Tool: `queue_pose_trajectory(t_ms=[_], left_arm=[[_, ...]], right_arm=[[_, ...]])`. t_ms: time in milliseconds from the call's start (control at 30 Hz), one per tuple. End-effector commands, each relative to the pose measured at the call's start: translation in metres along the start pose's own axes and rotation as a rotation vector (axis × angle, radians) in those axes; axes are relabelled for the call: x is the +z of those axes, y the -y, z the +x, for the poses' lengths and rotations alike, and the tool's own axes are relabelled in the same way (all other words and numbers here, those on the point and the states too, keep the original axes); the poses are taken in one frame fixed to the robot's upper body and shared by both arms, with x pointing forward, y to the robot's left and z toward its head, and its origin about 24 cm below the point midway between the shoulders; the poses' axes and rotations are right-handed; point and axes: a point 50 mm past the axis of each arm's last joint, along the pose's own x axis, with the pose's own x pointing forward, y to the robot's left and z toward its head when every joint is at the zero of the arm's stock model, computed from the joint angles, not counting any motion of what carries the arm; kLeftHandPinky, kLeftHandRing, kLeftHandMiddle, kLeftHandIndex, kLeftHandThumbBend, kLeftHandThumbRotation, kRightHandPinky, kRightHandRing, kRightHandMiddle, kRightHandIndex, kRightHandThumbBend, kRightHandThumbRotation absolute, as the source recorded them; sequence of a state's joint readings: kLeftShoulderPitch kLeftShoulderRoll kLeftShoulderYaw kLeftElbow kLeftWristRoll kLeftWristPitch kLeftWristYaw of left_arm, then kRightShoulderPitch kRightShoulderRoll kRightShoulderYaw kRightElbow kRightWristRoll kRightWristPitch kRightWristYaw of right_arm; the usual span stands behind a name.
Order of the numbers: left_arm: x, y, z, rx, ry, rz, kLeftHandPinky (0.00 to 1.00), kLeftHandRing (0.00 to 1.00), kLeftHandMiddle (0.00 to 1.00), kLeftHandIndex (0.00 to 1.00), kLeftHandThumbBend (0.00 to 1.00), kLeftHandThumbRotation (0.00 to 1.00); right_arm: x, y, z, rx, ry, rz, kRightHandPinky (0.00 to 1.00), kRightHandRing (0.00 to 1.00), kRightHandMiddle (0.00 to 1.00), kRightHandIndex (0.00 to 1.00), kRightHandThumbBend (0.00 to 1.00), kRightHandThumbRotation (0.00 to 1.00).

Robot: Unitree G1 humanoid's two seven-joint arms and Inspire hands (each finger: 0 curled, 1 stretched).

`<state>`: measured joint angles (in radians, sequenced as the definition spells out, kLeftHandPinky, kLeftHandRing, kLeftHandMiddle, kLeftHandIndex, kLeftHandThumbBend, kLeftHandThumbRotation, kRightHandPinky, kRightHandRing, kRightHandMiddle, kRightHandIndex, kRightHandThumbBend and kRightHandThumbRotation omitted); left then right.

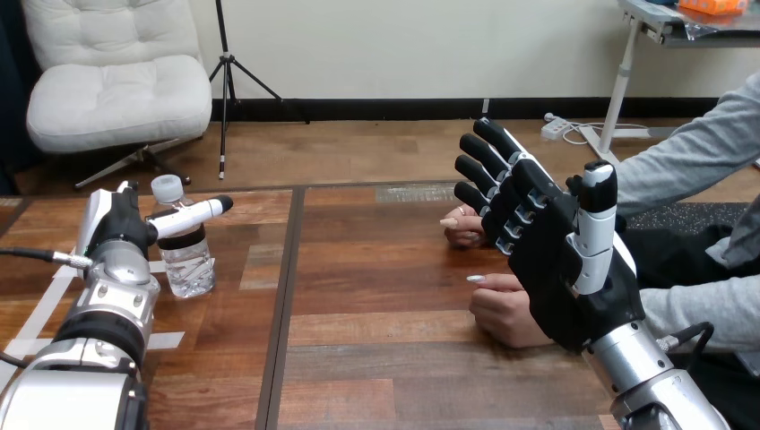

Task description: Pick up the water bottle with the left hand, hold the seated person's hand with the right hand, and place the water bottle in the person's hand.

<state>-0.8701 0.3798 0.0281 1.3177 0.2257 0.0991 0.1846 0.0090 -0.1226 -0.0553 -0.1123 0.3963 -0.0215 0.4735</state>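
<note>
A clear water bottle (pixel 188 265) with a white cap and a dark band stands upright on the table at the left. My left hand (pixel 116 235) is right beside it on its left, one straight finger (pixel 194 215) lying across the bottle's upper part; the hand is open. At the right my right hand (pixel 557 269) is raised above the table, open, fingers straight and thumb up. It partly covers the person's two hands: the nearer one (pixel 502 309) rests as a loose fist on the table, and the farther one (pixel 462 229) shows past my fingertips. I cannot tell whether my right hand touches them.
White tape marks (pixel 167 340) lie on the table by my left forearm. A dark seam (pixel 287 296) runs front to back between the table's boards. The person's grey sleeves (pixel 690 161) come in from the right edge.
</note>
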Motion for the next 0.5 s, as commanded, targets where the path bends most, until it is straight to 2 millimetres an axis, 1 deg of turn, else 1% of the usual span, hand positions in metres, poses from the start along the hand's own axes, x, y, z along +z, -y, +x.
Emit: queue_pose_trajectory(t_ms=[0, 267, 467], left_arm=[[0.0302, -0.0145, 0.0017, 0.035, 0.087, -0.033, 0.99, 0.98, 0.98, 0.99, 1.00, 0.46], [0.0299, -0.0119, 0.0013, 0.016, 0.100, -0.067, 1.00, 1.00, 0.99, 1.00, 1.00, 0.47], [0.0302, -0.0101, 0.0009, 0.008, 0.108, -0.123, 1.00, 1.00, 1.00, 1.00, 1.00, 0.44]], right_arm=[[0.0147, -0.0012, 0.0069, 0.021, 0.073, -0.024, 1.00, 0.98, 0.97, 0.96, 0.96, 1.00], [0.0149, -0.0016, 0.0066, 0.017, 0.071, -0.026, 0.99, 0.97, 0.96, 0.95, 0.97, 1.00], [0.0150, -0.0022, 0.0065, 0.014, 0.071, -0.023, 0.98, 0.97, 0.95, 0.95, 0.97, 1.00]])
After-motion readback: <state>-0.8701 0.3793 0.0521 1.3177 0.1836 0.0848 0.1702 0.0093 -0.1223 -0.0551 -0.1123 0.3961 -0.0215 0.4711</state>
